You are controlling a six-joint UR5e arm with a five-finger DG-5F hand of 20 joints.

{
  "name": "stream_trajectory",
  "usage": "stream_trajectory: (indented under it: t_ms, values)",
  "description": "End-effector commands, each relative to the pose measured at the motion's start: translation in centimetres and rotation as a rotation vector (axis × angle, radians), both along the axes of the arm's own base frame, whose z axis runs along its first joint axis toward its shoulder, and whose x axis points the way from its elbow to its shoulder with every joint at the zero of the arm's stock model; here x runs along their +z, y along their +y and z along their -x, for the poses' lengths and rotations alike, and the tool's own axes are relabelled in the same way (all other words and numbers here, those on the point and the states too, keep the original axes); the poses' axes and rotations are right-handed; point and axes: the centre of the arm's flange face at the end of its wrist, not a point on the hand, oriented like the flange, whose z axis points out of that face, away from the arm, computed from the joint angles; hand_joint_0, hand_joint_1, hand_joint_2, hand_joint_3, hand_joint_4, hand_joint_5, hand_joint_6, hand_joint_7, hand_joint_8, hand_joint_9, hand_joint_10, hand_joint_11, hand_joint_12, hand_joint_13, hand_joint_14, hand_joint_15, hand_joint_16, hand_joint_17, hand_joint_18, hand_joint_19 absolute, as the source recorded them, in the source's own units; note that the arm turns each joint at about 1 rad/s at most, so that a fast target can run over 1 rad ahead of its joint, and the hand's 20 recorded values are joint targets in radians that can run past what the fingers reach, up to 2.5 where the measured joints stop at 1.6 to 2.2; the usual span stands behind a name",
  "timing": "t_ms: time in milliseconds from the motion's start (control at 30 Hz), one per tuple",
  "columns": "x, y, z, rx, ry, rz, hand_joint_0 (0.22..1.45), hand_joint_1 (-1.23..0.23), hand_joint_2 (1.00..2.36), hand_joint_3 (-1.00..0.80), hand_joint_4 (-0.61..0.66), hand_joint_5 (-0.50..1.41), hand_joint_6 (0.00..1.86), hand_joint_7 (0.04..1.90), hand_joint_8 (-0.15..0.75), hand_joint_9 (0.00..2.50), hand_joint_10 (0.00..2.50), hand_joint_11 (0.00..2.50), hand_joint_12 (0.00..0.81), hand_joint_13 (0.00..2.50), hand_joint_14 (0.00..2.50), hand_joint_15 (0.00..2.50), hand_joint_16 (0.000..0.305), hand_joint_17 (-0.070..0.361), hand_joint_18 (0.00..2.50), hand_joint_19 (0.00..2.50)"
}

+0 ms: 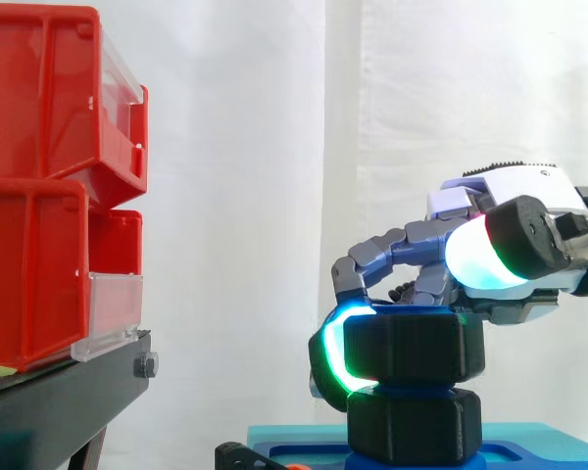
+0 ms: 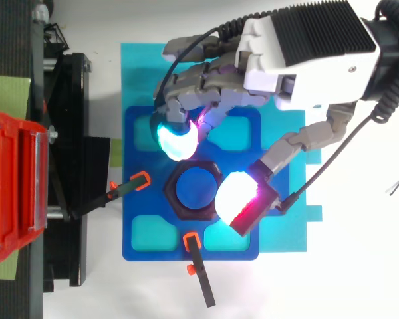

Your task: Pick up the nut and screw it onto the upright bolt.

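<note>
Nut [image 1: 416, 345], black hexagonal, with the hand's [image 2: 286, 66] curled finger at its side and thumb clear above it, atop the blue bolt [image 2: 194, 188]; risk: cross-threading if seated tilted.

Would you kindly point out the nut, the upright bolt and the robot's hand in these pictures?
nut [image 1: 416, 348]: side view, front face of the upper black block.
bolt [image 2: 195, 188]: top view, its round blue top inside the nut.
hand [image 2: 286, 73]: top view, white housing behind the fingers.
</note>
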Motion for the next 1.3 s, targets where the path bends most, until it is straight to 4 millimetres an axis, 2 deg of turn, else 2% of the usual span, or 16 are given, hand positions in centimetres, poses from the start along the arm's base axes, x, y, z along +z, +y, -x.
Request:
stream_trajectory:
  t_ms: [0,67,233,500,567,633,700,900,1033,1200,1267]
  values:
    - [0.0,-0.4,0.1,-0.004,0.000,0.001,0.49,-0.50,1.00,-0.50,0.21,0.04,0.50,1.22,0.272,1.16,0.00,0.00,0.327,0.61,0.00,0.00,0.040,0.091,0.27,0.05]
    - [0.0,-0.6,0.2,-0.007,0.003,0.006,0.50,-0.50,1.00,-0.50,0.15,0.08,0.50,1.26,0.243,1.38,0.00,0.00,0.298,0.74,0.00,0.00,0.036,0.081,0.45,0.10]
    - [-0.1,-0.9,0.3,-0.007,0.012,0.006,0.52,-0.51,1.00,-0.50,0.09,0.11,0.50,1.31,0.187,1.65,0.00,0.01,0.242,0.99,0.00,0.01,0.029,0.066,0.81,0.24]
    - [-0.1,-1.1,0.3,-0.009,0.010,0.007,0.52,-0.50,1.00,-0.50,0.08,0.11,0.50,1.32,0.167,1.72,0.00,0.03,0.225,1.05,0.00,0.01,0.029,0.066,0.88,0.25]
    - [-0.1,-1.1,0.3,-0.009,0.007,0.007,0.51,-0.49,1.00,-0.50,0.10,0.08,0.50,1.25,0.174,1.62,0.00,0.02,0.241,0.99,0.00,0.01,0.032,0.071,0.80,0.23]
    - [-0.1,-1.1,0.3,-0.009,0.006,0.007,0.49,-0.48,1.00,-0.50,0.20,0.02,0.50,1.04,0.232,1.43,0.00,0.01,0.278,0.89,0.00,0.02,0.036,0.081,0.70,0.22]
    - [0.0,-1.1,0.2,-0.009,0.001,0.007,0.48,-0.47,1.00,-0.50,0.25,-0.04,0.50,0.89,0.265,1.30,0.00,0.02,0.315,0.82,0.00,0.02,0.040,0.090,0.63,0.21]
    - [0.6,-1.4,-0.1,-0.007,-0.017,0.005,0.45,-0.47,1.00,-0.50,0.21,-0.14,0.50,0.73,0.292,1.08,0.00,0.00,0.354,0.71,0.00,0.03,0.049,0.110,0.57,0.21]
    - [2.1,-1.7,-0.5,0.002,-0.034,0.007,0.44,-0.47,1.00,-0.50,0.17,-0.19,0.50,0.62,0.277,0.92,0.00,0.00,0.367,0.61,0.00,0.01,0.053,0.119,0.48,0.19]
    - [2.4,-1.3,-0.6,0.010,-0.025,0.008,0.42,-0.45,1.00,-0.50,0.14,-0.21,0.50,0.57,0.261,0.61,0.00,0.00,0.384,0.30,0.00,0.00,0.057,0.128,0.07,0.04]
    - [2.4,-0.7,-0.7,0.014,-0.024,0.008,0.41,-0.44,1.00,-0.50,0.13,-0.21,0.50,0.57,0.260,0.55,0.00,0.00,0.391,0.22,0.00,0.00,0.058,0.130,0.00,0.00]
